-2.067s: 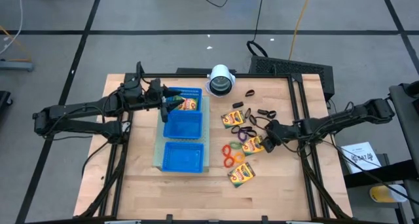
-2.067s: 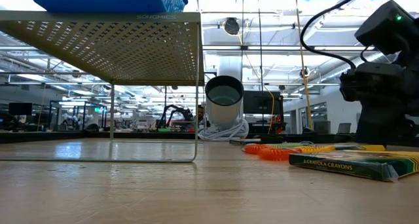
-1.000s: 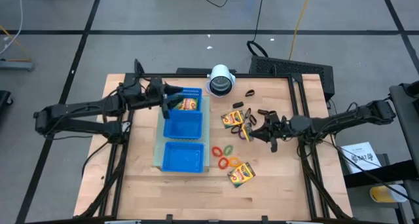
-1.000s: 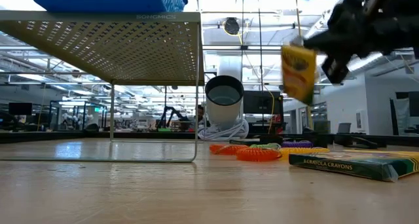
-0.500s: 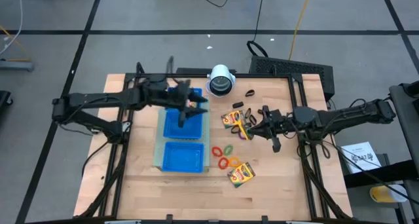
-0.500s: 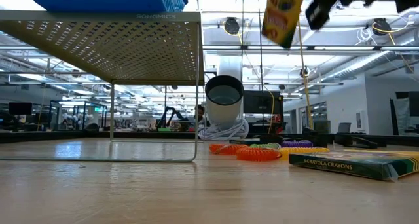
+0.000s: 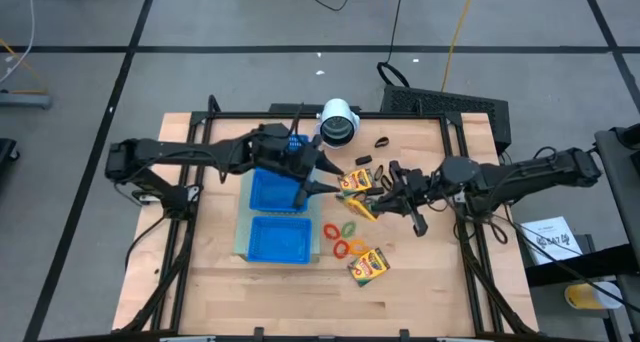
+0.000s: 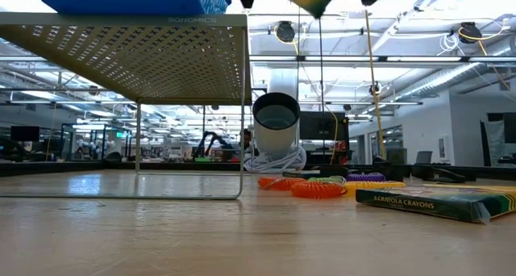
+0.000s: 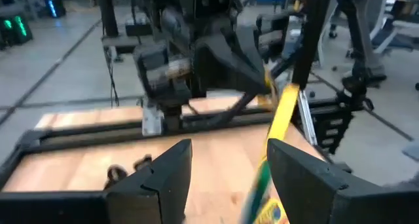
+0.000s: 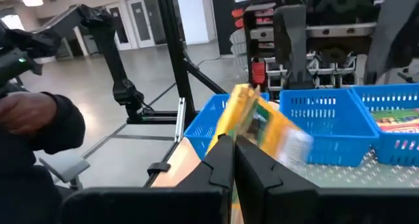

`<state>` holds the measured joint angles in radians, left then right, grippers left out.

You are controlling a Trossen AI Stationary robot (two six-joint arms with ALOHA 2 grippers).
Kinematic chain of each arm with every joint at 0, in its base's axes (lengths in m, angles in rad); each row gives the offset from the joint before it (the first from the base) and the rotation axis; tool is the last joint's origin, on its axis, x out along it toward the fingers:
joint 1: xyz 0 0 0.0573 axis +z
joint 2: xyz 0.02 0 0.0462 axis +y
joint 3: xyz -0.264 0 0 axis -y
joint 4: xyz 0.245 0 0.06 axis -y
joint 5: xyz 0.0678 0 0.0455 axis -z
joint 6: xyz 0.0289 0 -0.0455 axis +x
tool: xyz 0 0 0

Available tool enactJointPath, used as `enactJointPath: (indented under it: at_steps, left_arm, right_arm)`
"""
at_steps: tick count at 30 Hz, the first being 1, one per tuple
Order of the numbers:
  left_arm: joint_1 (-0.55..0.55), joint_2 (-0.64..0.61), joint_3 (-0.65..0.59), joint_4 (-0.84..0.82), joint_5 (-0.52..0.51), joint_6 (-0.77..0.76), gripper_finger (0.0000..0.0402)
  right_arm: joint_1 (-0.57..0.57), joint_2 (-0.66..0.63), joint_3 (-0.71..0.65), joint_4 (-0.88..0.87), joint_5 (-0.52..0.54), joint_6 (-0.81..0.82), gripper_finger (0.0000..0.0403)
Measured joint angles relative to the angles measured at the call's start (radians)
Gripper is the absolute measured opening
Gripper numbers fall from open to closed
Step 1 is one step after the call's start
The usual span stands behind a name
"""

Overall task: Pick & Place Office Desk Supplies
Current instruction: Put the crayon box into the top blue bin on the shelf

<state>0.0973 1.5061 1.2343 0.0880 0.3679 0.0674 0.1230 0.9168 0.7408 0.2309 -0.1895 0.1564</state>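
My right gripper [image 7: 380,199] is shut on a yellow-and-green crayon box [image 7: 362,205] held in the air right of the blue tray [image 7: 262,240]. My left gripper [image 7: 311,177] is open and reaches over the tray's right edge toward that box. In the left wrist view the box [image 9: 280,122] stands edge-on between the open fingers, near one of them; I see no touch. Two more crayon boxes [image 7: 355,180] [image 7: 368,266] lie flat on the table. Coloured rings [image 7: 346,239] lie between them. Black clips [image 7: 381,142] lie near the far edge. My right gripper pinches the crayon box between its two fingers, which lie on the box's flat faces near one end [image 10: 243,135]. The fingers come in level from the table's right side. The box is lifted clear of the table and tilted, and most of it sticks out past the fingertips.
The tray sits on a perforated metal shelf [image 8: 161,54] raised above the table. Its far compartment holds a crayon box [image 10: 400,116]. A white cylinder [image 7: 338,123] stands at the far edge. Bare wood lies along the near edge [image 7: 420,302].
My right gripper has lifted the crayon box off the table and carried it up and toward the table's left, toward the tray. My left gripper has swung from the tray's far compartment toward the table's right, meeting the held box.
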Motion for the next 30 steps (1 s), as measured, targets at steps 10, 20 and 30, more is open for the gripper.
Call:
enactJointPath:
  at_steps: [10, 20, 30]
  left_arm:
    - [-0.033, 0.044, 0.000, -0.011, 0.002, 0.003, 0.0207]
    - [-0.055, 0.074, -0.002, -0.010, 0.078, 0.015, 0.0207]
    - [-0.054, 0.074, -0.002, 0.003, 0.077, 0.041, 0.0206]
  right_arm:
    - [-0.002, 0.064, 0.071, 0.001, -0.033, -0.043, 0.0000]
    - [-0.028, 0.069, 0.083, 0.003, -0.051, -0.061, 0.0000]
    - [-0.045, 0.069, 0.083, 0.008, -0.052, -0.064, 0.0000]
